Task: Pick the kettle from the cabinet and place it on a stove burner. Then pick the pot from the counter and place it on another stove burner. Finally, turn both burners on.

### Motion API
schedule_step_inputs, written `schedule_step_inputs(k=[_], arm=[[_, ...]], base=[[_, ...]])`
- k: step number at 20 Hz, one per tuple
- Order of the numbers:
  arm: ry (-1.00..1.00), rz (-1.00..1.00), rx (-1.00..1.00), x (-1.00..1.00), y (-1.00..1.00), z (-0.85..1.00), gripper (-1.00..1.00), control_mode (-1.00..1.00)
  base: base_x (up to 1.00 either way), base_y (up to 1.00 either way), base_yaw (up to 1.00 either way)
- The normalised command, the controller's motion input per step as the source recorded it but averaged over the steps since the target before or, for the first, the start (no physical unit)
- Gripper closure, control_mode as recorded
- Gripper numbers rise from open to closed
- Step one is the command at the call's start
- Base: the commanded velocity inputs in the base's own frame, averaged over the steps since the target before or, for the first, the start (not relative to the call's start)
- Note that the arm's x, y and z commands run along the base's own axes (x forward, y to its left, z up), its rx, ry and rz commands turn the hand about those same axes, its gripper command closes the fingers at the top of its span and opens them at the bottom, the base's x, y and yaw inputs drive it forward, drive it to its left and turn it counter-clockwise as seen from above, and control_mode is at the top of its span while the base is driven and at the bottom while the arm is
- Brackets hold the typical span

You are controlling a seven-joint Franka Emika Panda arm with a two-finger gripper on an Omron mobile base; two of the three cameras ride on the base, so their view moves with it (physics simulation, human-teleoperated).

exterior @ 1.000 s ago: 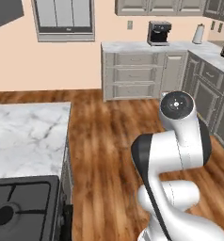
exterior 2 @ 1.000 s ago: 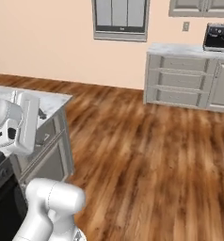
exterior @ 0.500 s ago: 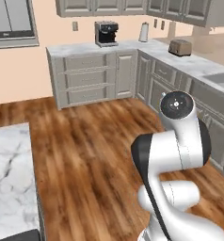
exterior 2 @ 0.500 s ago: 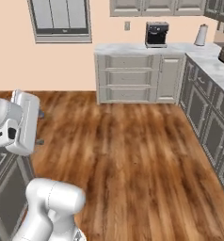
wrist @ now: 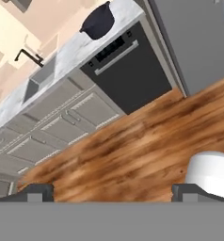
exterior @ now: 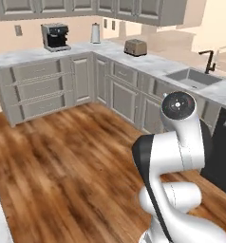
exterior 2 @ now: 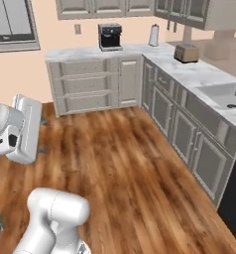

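The pot (wrist: 97, 21), wide, round and dark blue-grey, stands on the white marble counter (wrist: 69, 49) above a black dishwasher front, far from my hand. My gripper (wrist: 114, 193) is open, its two dark tips wide apart with only wood floor between them. In the right base view the gripper (exterior 2: 42, 135) hangs at the left, held out over the floor, with nothing in it. The kettle and the stove burners are out of view.
A sink (exterior: 193, 76) with a black faucet (exterior: 209, 59) is set in the corner counter. A toaster (exterior: 135, 47), a coffee machine (exterior: 55, 36) and a white canister (exterior: 95, 33) stand further along. Light grey drawers line the walls. Open wood floor (exterior 2: 125, 163) lies ahead.
The whole picture has swung: the base has turned, so the stove and all but an edge of the marble island have left the views and the corner counter with the sink has come in. The gripper stays open.
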Motion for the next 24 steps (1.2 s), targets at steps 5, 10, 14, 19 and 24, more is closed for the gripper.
schedule_step_inputs(k=[5, 10, 14, 19, 24], arm=[[0.00, 0.00, 0.00, 0.00, 0.00, 0.00, -1.00, 1.00], [0.00, 0.00, 0.00, 0.00, 0.00, 0.00, -1.00, 1.00], [0.00, 0.00, 0.00, 0.00, 0.00, 0.00, -1.00, 1.00], [0.00, 0.00, 0.00, 0.00, 0.00, 0.00, -1.00, 1.00], [0.00, 0.00, 0.00, 0.00, 0.00, 0.00, -1.00, 1.00]], base=[[0.44, 0.13, -0.45], [0.41, 0.11, -0.45], [0.40, 0.10, -0.44], [0.40, 0.12, -0.44], [0.47, 0.15, -0.42]])
